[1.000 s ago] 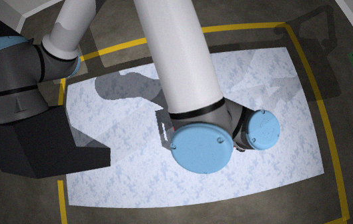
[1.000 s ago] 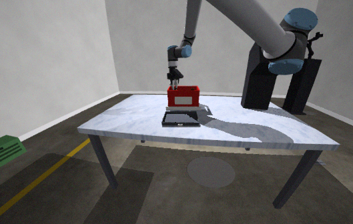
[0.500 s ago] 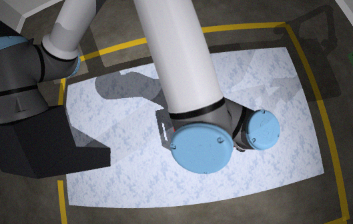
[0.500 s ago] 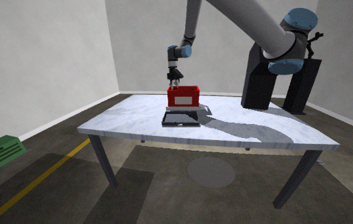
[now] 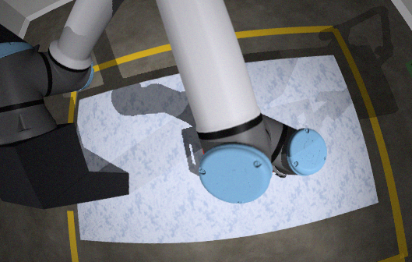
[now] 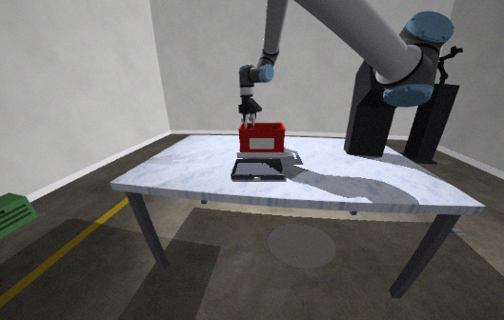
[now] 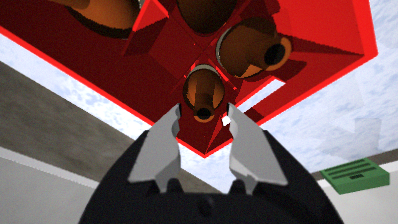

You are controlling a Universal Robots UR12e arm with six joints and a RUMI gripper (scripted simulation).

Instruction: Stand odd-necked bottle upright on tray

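Pale table (image 5: 137, 210) (image 6: 196, 162) mid-frame, in the exterior view the black tray (image 6: 258, 175) lower centre, before the red crate (image 6: 277, 130) (image 7: 345, 30), arm hiding both from above, brown bottles visible only in the wrist view's upper half, gripper (image 6: 250, 125) (image 7: 203, 104) fingers apart.
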